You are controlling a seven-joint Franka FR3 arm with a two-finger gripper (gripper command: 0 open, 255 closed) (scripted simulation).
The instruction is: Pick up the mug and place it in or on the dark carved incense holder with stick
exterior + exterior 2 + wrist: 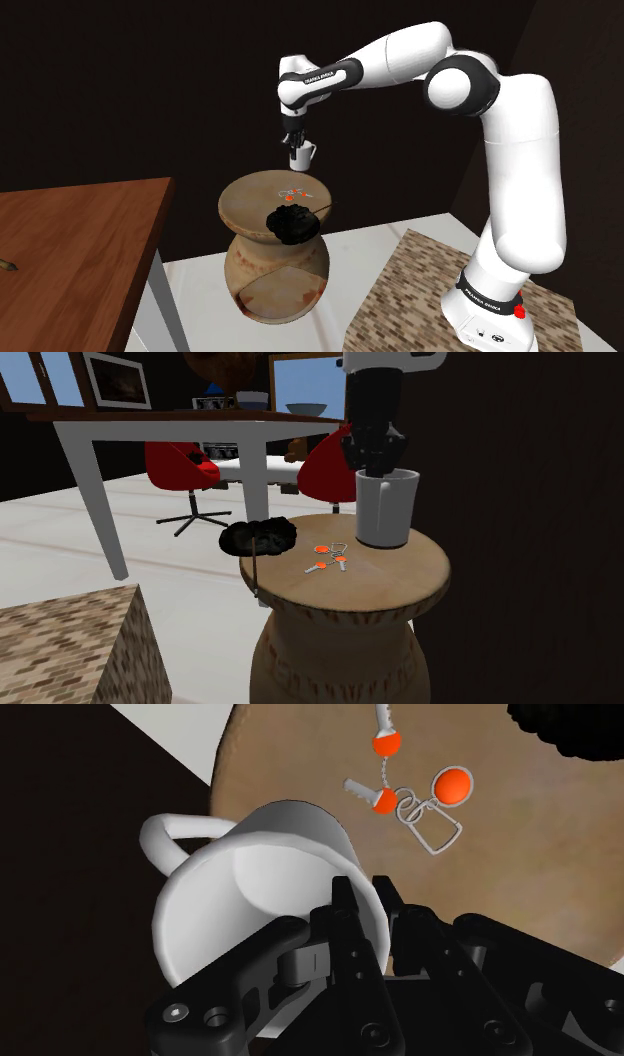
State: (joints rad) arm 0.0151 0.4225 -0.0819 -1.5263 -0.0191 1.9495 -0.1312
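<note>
Mug (303,155), white, one handle. Shoulder view: upright at far edge of round stool top (250,200), rim in claw (294,140); contact with top not discernible. Dark incense holder (292,222) at edge nearest camera, keys (293,190) between the two. Second exterior view: claw enters mug from above; stick (256,567) juts from holder past stool edge. Wrist view: fingers (345,924) clamped on mug wall, one inside, one outside.
</note>
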